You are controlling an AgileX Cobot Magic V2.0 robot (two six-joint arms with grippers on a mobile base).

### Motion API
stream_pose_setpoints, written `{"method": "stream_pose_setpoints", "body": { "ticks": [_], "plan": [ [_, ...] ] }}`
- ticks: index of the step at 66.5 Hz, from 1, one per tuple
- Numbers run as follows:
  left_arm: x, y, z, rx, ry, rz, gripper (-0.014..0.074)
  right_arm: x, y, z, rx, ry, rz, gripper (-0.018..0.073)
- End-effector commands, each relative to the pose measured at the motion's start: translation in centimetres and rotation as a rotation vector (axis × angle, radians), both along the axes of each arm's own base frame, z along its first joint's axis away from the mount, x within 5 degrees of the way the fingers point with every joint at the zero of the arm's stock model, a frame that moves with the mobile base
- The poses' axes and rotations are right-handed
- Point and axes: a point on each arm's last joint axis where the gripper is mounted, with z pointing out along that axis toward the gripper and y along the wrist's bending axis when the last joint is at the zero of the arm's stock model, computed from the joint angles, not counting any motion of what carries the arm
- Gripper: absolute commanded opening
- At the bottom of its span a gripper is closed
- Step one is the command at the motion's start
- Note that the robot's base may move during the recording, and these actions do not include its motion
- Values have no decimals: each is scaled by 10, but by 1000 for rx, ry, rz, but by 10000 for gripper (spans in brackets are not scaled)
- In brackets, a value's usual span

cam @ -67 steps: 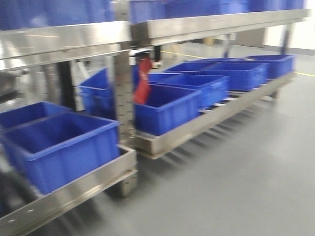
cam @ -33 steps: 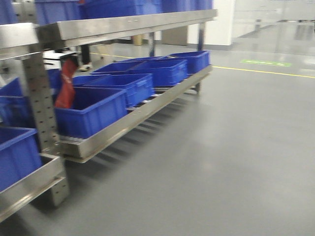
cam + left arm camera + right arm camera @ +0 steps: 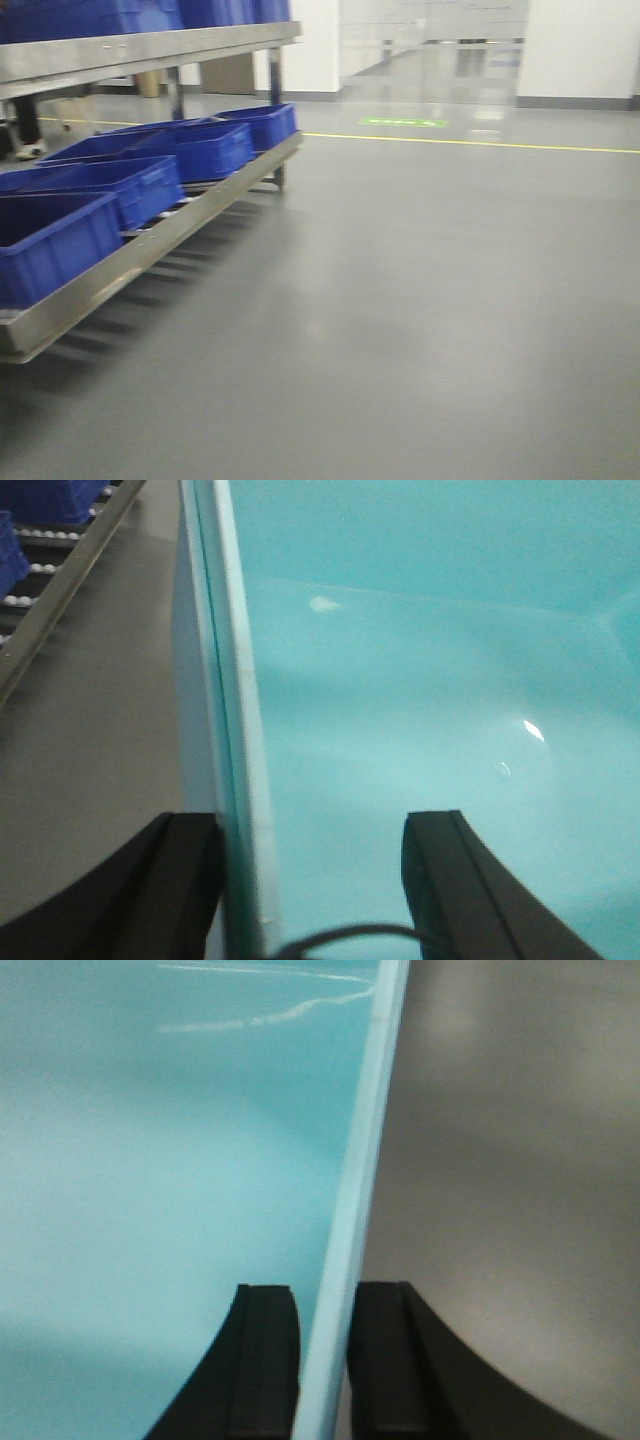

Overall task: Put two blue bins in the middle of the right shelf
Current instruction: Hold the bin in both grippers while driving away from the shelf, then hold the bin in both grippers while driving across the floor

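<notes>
The view ahead has swung right: the shelf (image 3: 150,235) and its row of blue bins (image 3: 200,150), which filled it a second ago, now sit off to the left, with open floor (image 3: 420,300) ahead. I'd judge the robot is turning in transit with its load. The carried bin (image 3: 420,660), pale in the wrist views, hangs between the arms. The right gripper (image 3: 323,1290) is clamped on its wall. The left gripper (image 3: 310,820) straddles the opposite wall, jaws apart, inner finger clear of it.
</notes>
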Motion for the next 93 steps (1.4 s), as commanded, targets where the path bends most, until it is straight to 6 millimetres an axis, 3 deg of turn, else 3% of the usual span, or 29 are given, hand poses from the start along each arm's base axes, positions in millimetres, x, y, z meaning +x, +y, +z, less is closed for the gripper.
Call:
{"method": "stream_pose_setpoints", "body": {
  "ticks": [1,93],
  "plan": [
    [-16,-13,19,-123,-55,-102,-111,1,5,14,85,-97,6,-154],
    [-16,-13,19,-123,-55,-102,-111,1,5,14,85,-97,6,-154]
  ]
}}
